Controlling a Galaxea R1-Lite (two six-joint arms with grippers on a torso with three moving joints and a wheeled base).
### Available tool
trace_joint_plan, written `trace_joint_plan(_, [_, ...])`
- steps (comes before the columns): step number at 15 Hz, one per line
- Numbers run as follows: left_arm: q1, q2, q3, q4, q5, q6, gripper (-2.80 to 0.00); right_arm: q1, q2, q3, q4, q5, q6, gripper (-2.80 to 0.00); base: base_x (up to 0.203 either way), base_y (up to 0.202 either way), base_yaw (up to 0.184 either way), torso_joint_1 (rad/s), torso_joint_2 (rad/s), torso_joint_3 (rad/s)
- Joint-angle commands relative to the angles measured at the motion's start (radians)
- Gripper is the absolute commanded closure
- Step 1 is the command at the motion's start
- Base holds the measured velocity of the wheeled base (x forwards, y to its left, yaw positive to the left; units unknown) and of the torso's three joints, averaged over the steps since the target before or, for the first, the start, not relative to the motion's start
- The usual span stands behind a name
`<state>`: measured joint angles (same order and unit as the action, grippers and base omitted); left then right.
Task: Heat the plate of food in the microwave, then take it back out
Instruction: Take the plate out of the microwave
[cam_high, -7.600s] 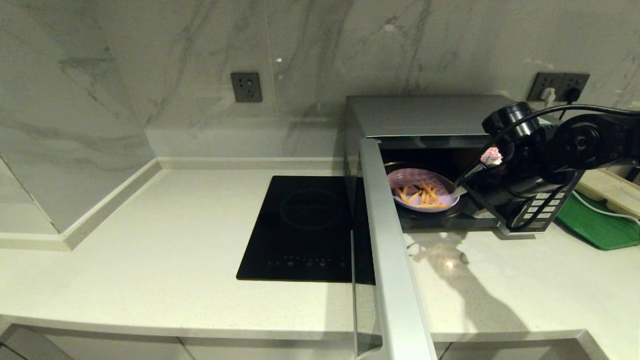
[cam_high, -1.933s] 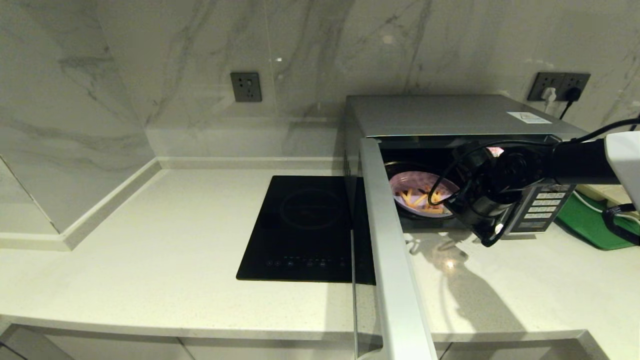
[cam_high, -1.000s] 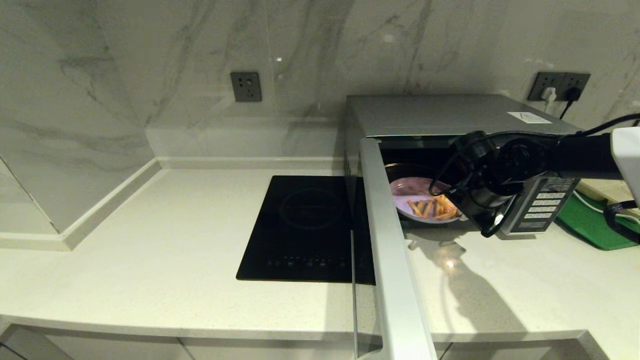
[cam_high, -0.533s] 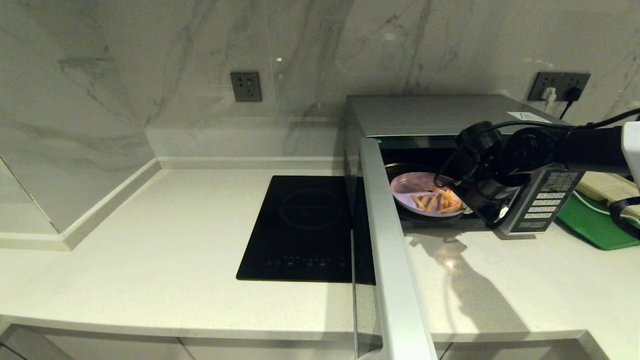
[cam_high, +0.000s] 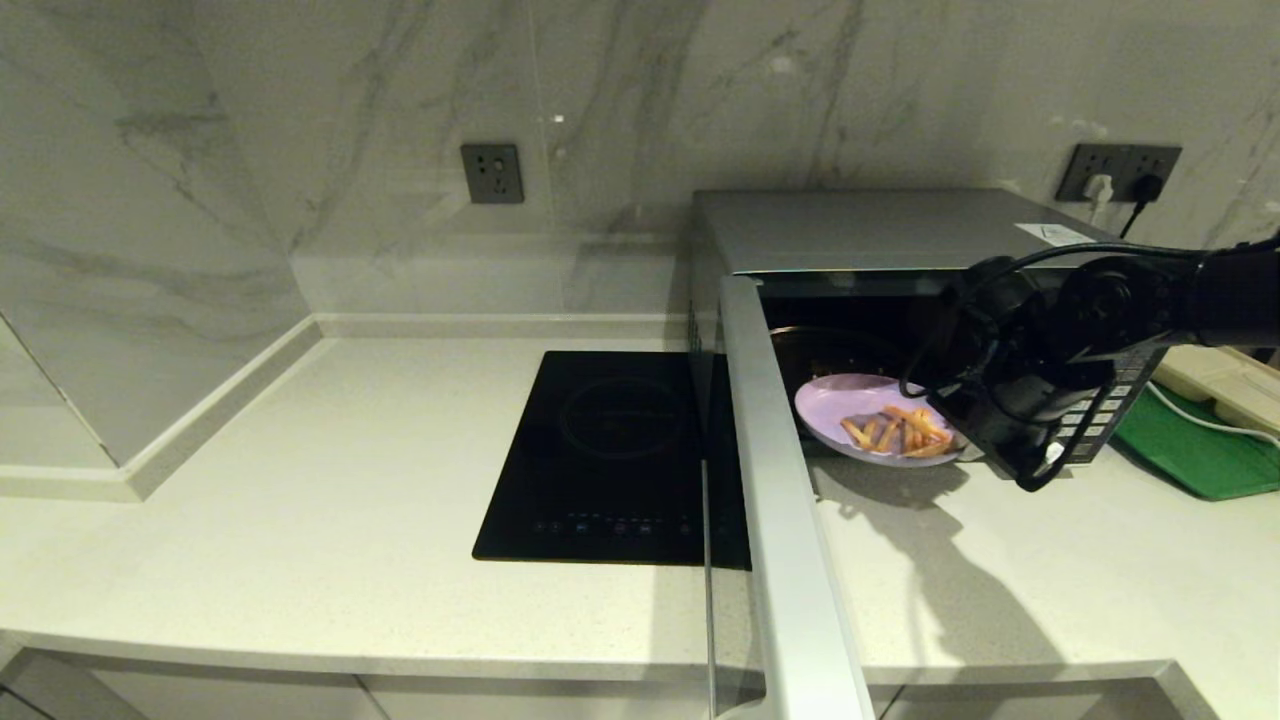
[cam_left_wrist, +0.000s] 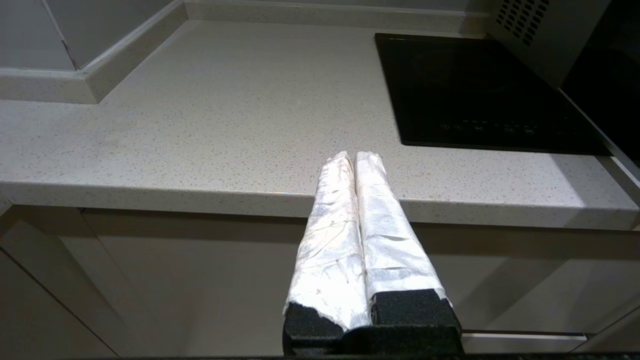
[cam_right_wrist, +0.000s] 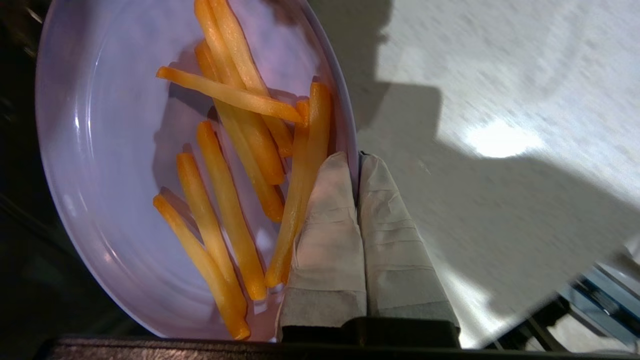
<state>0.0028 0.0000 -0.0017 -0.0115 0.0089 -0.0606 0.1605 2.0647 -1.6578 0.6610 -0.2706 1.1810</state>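
Note:
The pale lilac plate of food (cam_high: 870, 415) (cam_right_wrist: 100, 150) with orange fries hangs tilted at the mouth of the silver microwave (cam_high: 860, 232), partly past its sill and above the counter. My right gripper (cam_high: 962, 432) (cam_right_wrist: 356, 157) is shut on the plate's right rim, one finger inside against the fries, one outside. The microwave door (cam_high: 775, 470) stands wide open, edge-on toward me. My left gripper (cam_left_wrist: 356, 156) is shut and empty, parked low before the counter's front edge, out of the head view.
A black glass cooktop (cam_high: 615, 455) lies left of the open door. A green flat tray (cam_high: 1195, 450) and a beige tray (cam_high: 1220, 375) sit right of the microwave. The microwave's button panel (cam_high: 1105, 410) is behind my right wrist. Bare counter (cam_high: 1000, 580) spreads before the microwave.
My right gripper has drawn the plate off the turntable, toward me and rightward, out to the microwave's mouth. The fries have slid toward the gripped rim. The left arm has not moved.

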Motion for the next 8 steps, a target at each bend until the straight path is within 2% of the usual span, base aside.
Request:
trace_joint_plan(1, [0.000,0.000,0.000,-0.001,0.000,-0.001,0.00,-0.002,-0.151,0.168,-0.050,0.012,-0.006,0.00,0.000,0.000,0.000,0.000,0.00,0.000])
trace_joint_plan(6, [0.000,0.000,0.000,-0.001,0.000,-0.001,0.00,-0.019,-0.443,0.478,-0.160,0.066,-0.060,0.00,0.000,0.000,0.000,0.000,0.00,0.000])
trace_joint_plan(8, [0.000,0.000,0.000,-0.001,0.000,-0.001,0.00,-0.084,-0.527,0.577,-0.170,0.077,-0.088,0.00,0.000,0.000,0.000,0.000,0.00,0.000])
